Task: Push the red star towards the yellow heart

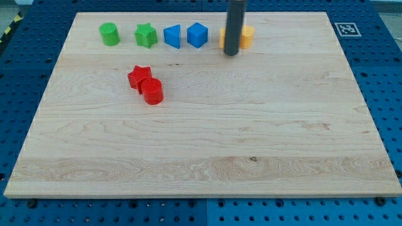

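Note:
The red star (139,76) lies on the wooden board at the upper left, touching a red cylinder (152,91) at its lower right. A yellow-orange block (246,36), its shape unclear, sits at the view's top centre, partly hidden behind my rod. My tip (231,53) rests on the board just in front of that yellow block, far to the right of the red star.
A row along the view's top holds a green cylinder (109,34), a green star (146,36), a blue triangular block (172,36) and a blue cube-like block (197,34). The wooden board (207,144) lies on a blue perforated table, with a marker tag (345,29) at top right.

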`<state>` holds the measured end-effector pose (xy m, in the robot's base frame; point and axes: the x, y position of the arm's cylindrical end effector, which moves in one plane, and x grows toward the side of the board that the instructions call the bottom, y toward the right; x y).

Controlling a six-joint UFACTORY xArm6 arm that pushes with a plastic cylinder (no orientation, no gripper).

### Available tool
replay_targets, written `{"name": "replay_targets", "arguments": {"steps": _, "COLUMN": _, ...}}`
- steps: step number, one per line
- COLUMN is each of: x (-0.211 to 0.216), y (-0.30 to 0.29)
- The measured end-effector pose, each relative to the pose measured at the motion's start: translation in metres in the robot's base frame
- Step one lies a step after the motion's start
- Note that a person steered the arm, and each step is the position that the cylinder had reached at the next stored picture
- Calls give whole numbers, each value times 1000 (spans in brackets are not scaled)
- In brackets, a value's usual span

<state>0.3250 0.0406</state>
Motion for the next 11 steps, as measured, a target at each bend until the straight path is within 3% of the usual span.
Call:
{"name": "replay_targets", "arguments": {"steps": 2, "x": 6, "y": -97}}
{"name": "replay_targets", "arguments": {"steps": 5, "x": 57, "y": -224}}
{"name": "replay_targets", "arguments": {"steps": 8, "x": 90, "y": -174}}
{"name": "replay_targets", "arguments": {"steps": 11, "x": 110, "y": -66}}
